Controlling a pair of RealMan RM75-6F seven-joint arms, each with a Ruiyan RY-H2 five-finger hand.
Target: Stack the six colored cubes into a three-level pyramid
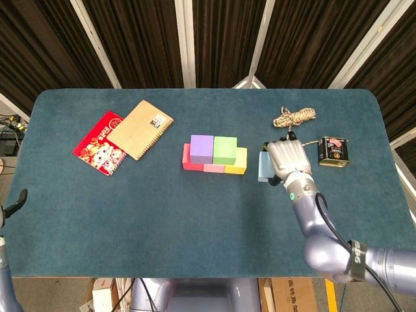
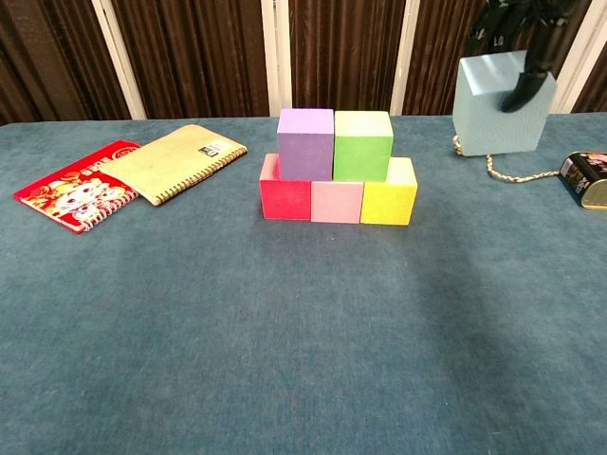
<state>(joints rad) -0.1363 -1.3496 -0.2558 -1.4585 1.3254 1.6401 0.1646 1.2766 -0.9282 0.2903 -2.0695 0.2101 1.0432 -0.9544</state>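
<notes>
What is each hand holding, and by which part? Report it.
Right hand holds the light blue cube in the air, fingers down its front face. Left hand holds nothing visible.

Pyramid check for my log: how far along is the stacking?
Two levels look done: red cube, pink cube and yellow cube in a row, purple cube and green cube on top. The right hand holds the light blue cube raised, off to the right. Left: setting it on top as the third level.
</notes>
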